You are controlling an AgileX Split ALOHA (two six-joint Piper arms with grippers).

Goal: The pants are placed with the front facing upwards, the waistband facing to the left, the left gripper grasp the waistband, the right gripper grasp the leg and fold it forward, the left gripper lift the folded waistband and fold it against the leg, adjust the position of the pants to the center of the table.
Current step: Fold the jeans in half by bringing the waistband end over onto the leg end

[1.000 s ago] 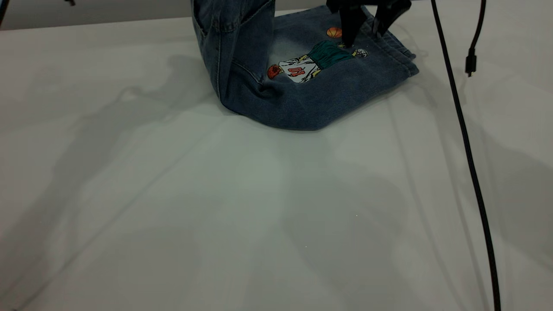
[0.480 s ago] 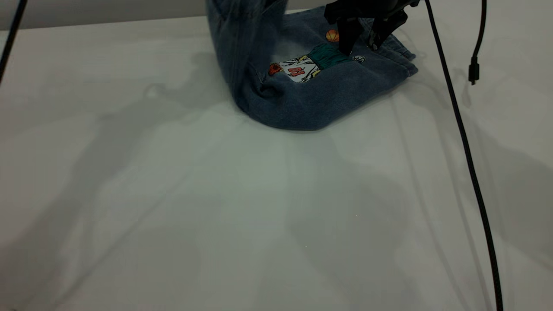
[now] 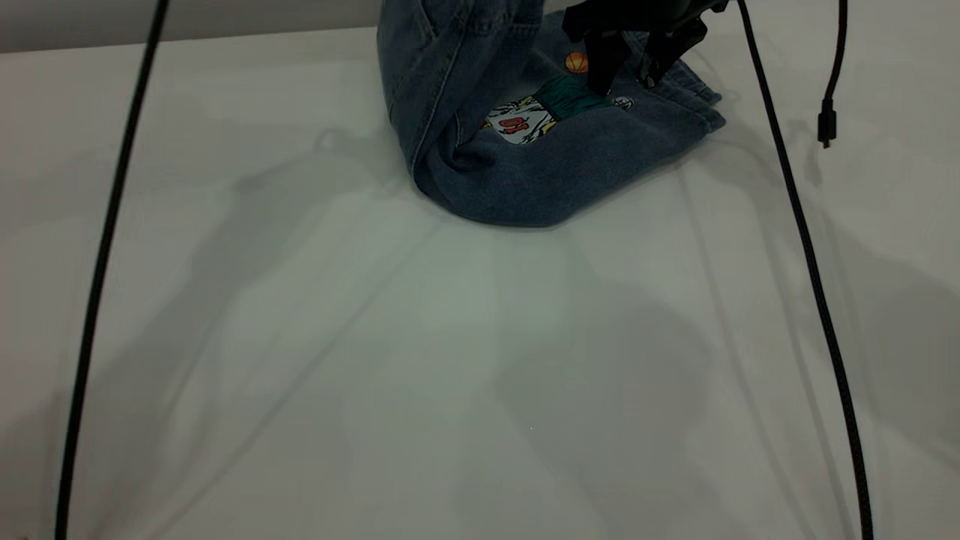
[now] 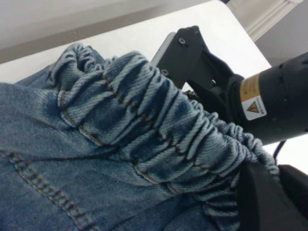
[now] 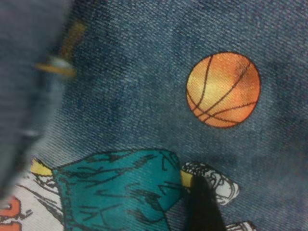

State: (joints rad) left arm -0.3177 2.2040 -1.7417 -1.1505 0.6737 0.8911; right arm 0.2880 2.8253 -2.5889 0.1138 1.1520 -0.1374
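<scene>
The blue denim pants (image 3: 540, 172) lie at the far middle of the white table (image 3: 360, 345). Their left part is lifted steeply and runs out of the exterior view's top. In the left wrist view my left gripper (image 4: 278, 188) is shut on the ruched waistband (image 4: 159, 130), with two black fingers (image 4: 260, 204) showing. The leg (image 3: 645, 127) lies flat with its cartoon figure print (image 3: 540, 112) and basketball print (image 5: 224, 90) facing up. My right gripper (image 3: 628, 69) stands open over the leg. One fingertip (image 5: 202, 207) touches the denim beside the print.
A black cable (image 3: 105, 247) hangs across the left of the table. Another black cable (image 3: 806, 247) runs down the right side, and a short one with a plug (image 3: 827, 120) dangles at the far right. The right gripper's body (image 4: 269, 101) sits close behind the waistband.
The lifted waistband part has swung to the right, over the leg, and covers more of the cartoon print. A black cable has swung in at the left. The right gripper has barely moved.
</scene>
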